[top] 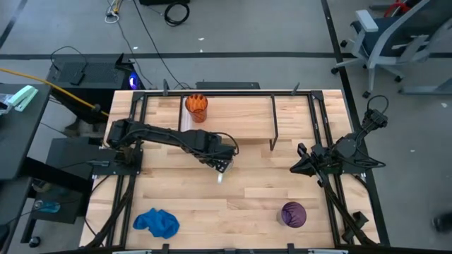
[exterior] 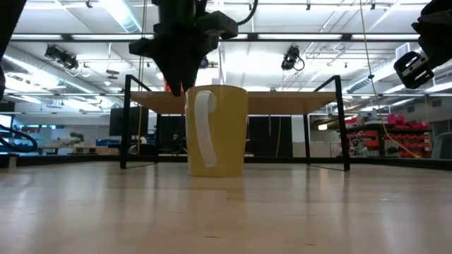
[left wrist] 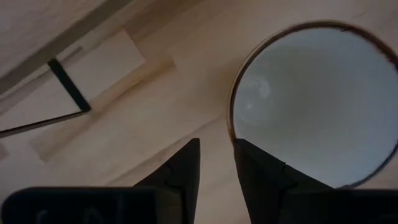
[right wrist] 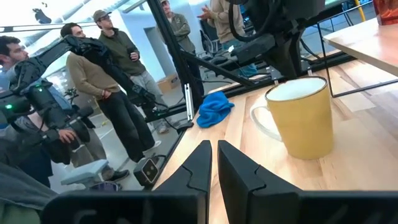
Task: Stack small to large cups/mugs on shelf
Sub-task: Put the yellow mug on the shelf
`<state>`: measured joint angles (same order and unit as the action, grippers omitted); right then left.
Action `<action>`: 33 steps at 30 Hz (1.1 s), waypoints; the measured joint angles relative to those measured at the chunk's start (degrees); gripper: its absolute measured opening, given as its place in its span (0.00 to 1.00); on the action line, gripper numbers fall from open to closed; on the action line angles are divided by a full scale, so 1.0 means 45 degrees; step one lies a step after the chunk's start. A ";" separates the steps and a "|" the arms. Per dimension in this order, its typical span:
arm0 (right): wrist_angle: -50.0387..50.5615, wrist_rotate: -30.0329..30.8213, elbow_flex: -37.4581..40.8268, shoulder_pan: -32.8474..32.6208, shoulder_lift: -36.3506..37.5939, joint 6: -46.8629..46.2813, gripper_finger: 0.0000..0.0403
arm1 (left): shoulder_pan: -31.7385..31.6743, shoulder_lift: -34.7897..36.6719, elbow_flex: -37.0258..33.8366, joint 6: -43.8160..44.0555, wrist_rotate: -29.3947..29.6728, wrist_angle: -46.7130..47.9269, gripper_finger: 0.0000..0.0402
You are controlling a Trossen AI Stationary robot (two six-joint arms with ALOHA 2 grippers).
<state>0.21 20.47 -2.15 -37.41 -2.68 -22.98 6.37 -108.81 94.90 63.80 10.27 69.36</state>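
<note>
The high camera is looking straight down from well above, taking in the whole table [top: 247, 190] with floor around it. The low camera is sitting at tabletop level, facing across the wood into the room, with the mug [exterior: 216, 130] filling the frame's centre nearby. The left wrist camera is pointing steeply down, very close over the mug's white inside at right of frame. The right wrist camera is looking level across the table from farther off, catching the same mug right of centre and people standing at upper left.
</note>
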 joint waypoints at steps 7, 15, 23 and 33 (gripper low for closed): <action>-0.0005 0.0000 0.0000 0.0003 0.0000 0.0000 0.08 | -0.0028 0.0032 -0.0123 -0.0295 -0.0163 -0.0920 0.28; 0.0000 0.0000 0.0000 0.0002 0.0000 0.0000 0.08 | -0.0131 0.0036 -0.0133 -0.0445 -0.0452 -0.1204 0.28; 0.0000 0.0000 0.0000 0.0000 0.0000 0.0000 0.08 | -0.0148 0.0309 -0.0148 -0.0932 -0.0657 -0.2245 0.26; 0.0053 0.0000 0.0000 0.0003 0.0000 -0.0005 0.08 | -0.0408 0.0153 -0.0157 -0.0995 -0.0679 -0.2204 0.27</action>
<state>0.45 20.47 -2.15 -37.39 -2.68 -23.00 4.54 -108.12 94.19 59.32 7.21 59.45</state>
